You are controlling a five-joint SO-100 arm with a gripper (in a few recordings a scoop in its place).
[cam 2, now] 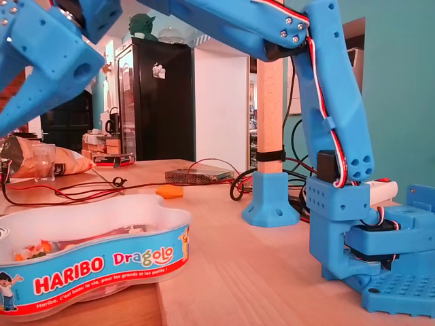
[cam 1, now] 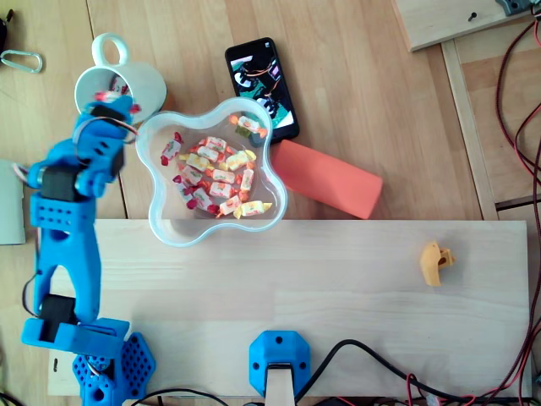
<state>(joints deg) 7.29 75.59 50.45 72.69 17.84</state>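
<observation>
The gripper [cam 1: 112, 107] is positioned over the near rim of the white mug [cam 1: 145, 83] at the far left of the table. Whether its fingers are released or clenched cannot be told from either view. The mug is set just left of the clear bowl [cam 1: 155, 216], in which wrapped sweets [cam 1: 215, 173] are heaped. From the wrist, the blue arm [cam 1: 66, 245] is run back toward the near edge, with its elbow bent above the left end of the pale board [cam 1: 338, 288]. Its base [cam 1: 95, 351] is seated at the near left corner. In the fixed view, the gripper [cam 2: 41, 75] is raised at the mug's mouth.
</observation>
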